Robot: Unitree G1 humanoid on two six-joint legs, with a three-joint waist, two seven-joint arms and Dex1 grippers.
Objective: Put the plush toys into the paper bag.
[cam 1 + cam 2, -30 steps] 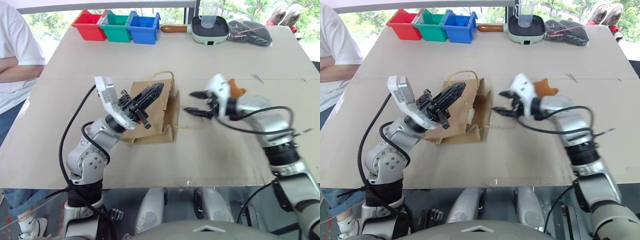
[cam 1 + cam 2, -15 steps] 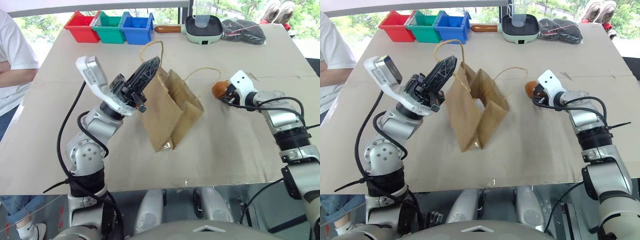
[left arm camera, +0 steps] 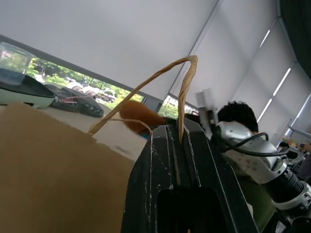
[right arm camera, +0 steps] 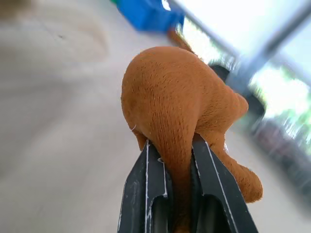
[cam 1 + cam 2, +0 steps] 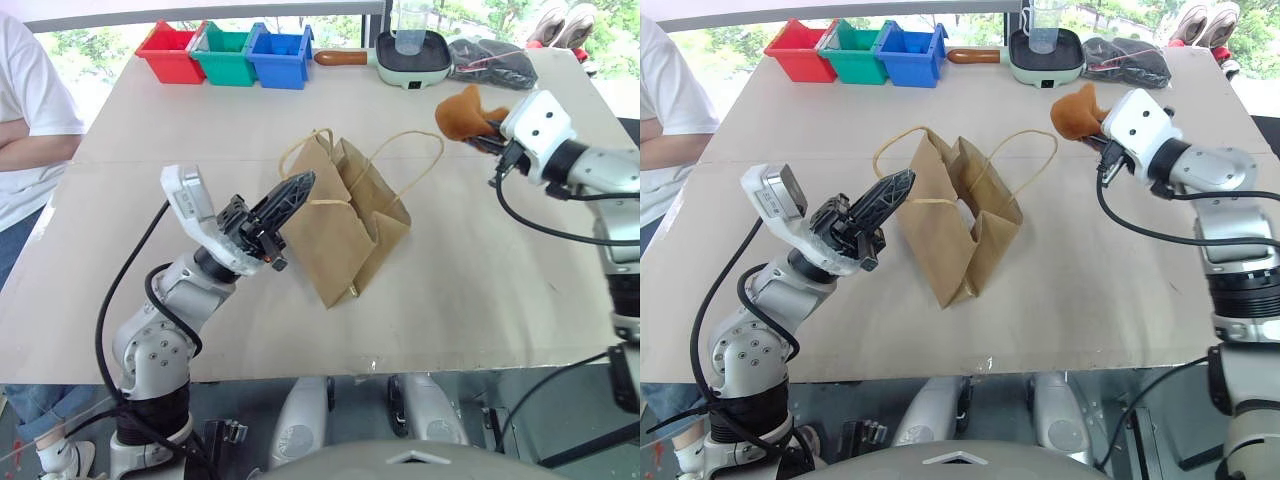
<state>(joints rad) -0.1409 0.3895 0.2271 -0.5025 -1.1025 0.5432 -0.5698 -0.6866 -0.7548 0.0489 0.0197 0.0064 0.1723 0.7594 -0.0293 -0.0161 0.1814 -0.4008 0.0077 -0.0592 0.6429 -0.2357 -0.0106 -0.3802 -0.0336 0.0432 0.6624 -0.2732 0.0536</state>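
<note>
The brown paper bag stands mid-table with its mouth open upward. My left gripper is shut on one rope handle and holds that side of the bag up. The other handle arches free over the mouth. The orange-brown plush toy hangs in the air to the right of the bag, above the table, pinched in my shut right gripper. I cannot make out what lies inside the bag.
Red, green and blue bins line the far left edge. A pale green pan and a dark cloth sit at the far right. A person in a white shirt stands at the left.
The left gripper pulled the flat-lying bag upright by its handle. The right gripper shut on the orange-brown plush toy and lifted it up and to the right.
</note>
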